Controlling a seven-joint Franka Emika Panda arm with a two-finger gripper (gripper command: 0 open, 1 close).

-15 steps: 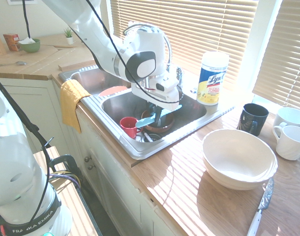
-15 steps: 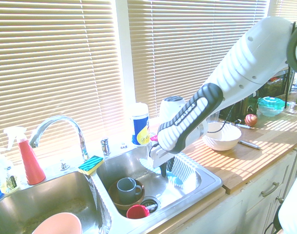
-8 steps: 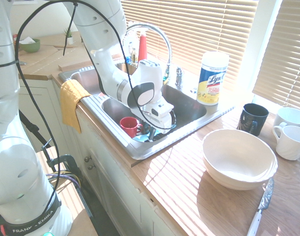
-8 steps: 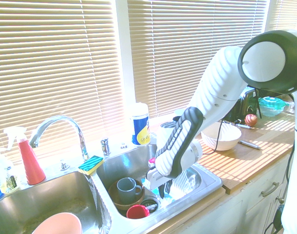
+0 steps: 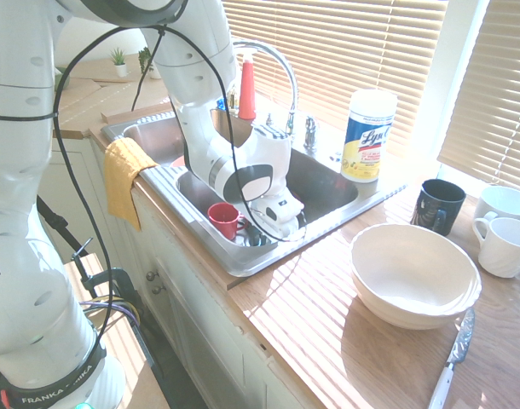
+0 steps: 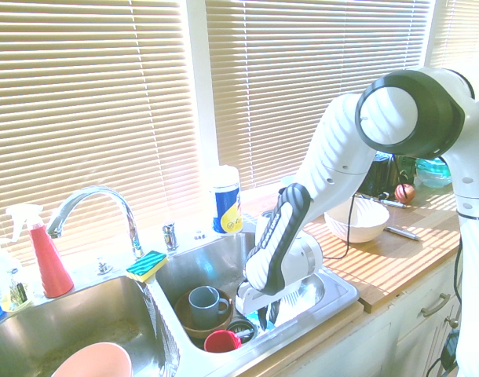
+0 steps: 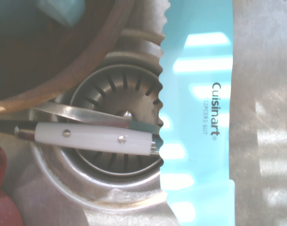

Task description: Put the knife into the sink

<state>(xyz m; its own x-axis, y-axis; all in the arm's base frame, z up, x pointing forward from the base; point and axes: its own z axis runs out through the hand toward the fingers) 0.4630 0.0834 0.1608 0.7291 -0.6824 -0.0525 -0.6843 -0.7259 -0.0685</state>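
While the white robot arm [image 6: 330, 161] reached down into the double-basin stainless-steel sink [image 5: 328, 186], its black fingers [image 6: 263, 316] were closed on the long turquoise plastic knife [image 7: 197, 155]. The knife was inside the basin, below the fingers, and its wavy edge was above part of the round metal strainer [image 7: 120, 84]. Near the fingers there were also a shiny red mug [image 6: 222, 341] and a brown bowl [image 6: 181, 320], which had a blue-grey mug [image 6: 203, 308] in it.

Lowered the knife [image 7: 197, 113] deeper into the sink [image 6: 345, 295], with the end effector [image 6: 268, 317] brought down too. Exposed the red spray bottle [image 5: 246, 89] to the first exterior view.
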